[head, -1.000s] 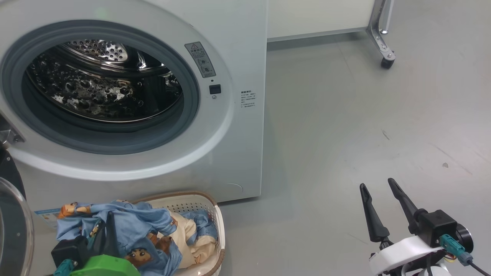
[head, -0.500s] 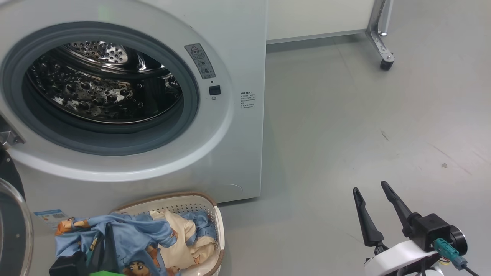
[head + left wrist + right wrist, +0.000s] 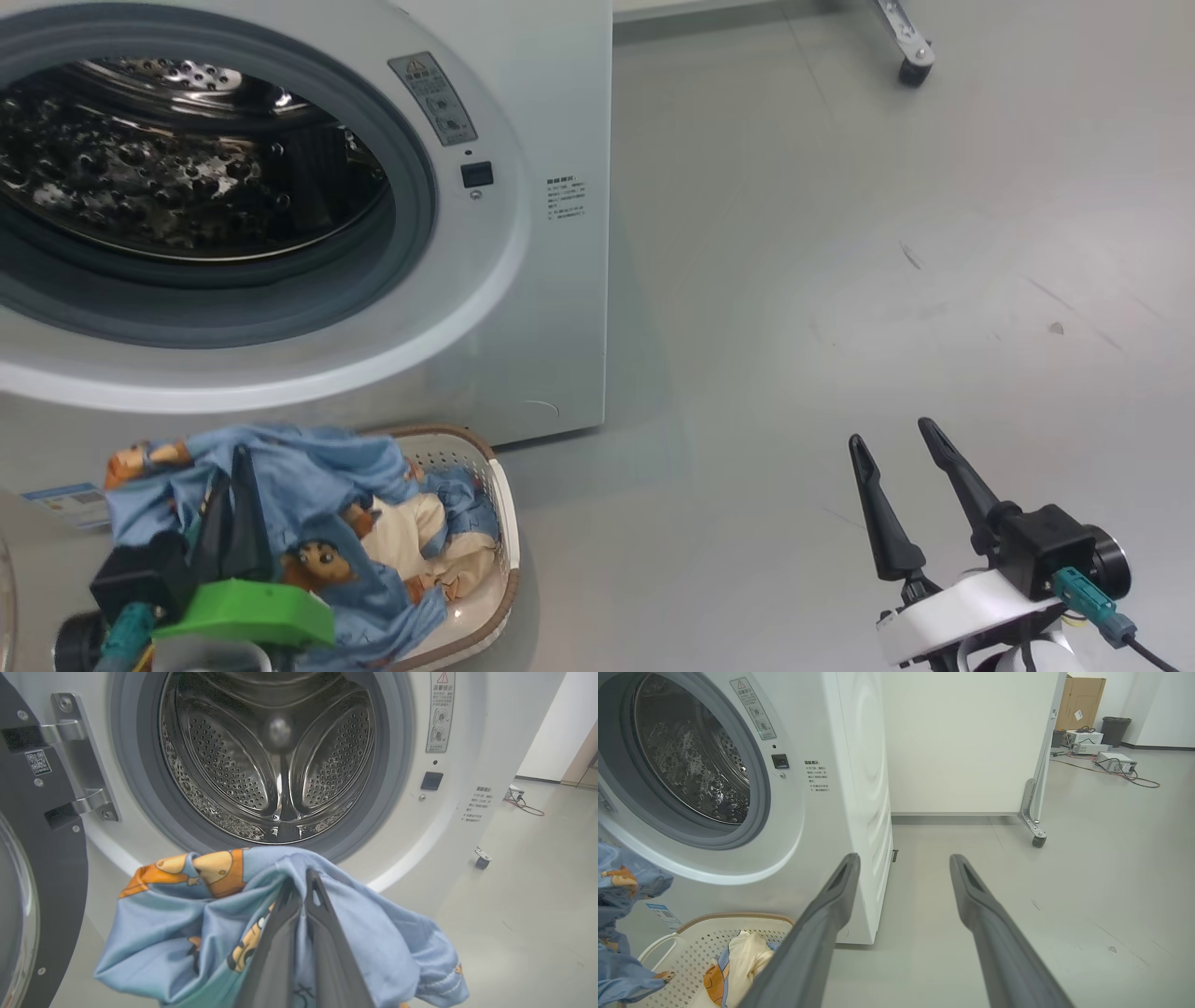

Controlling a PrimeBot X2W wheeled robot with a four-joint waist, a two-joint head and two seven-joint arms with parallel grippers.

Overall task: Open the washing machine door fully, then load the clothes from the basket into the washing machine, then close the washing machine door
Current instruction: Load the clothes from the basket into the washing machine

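Blue clothes (image 3: 196, 914) pinched in the left gripper (image 3: 301, 882) over the basket (image 3: 499, 523), before the open washing machine (image 3: 560, 308); right gripper (image 3: 889, 431), fingers (image 3: 878, 523) spread, empty

Floor (image 3: 794, 280) ahead of me: smooth pale grey, with a few dark scuffs and specks.

Standing on it:
- Washing machine (image 3: 551, 308), white, to my left.
- Basket (image 3: 443, 455), just in front of the machine's lower front, near its right corner.
- Black caster (image 3: 910, 73), well apart to the right, under the metal leg of a white panel (image 3: 971, 742).
- Far back: cardboard box (image 3: 1080, 695), dark bin (image 3: 1113, 730), low grey units (image 3: 1115, 759) with trailing cables. The units are possibly electronics, but too small to tell.
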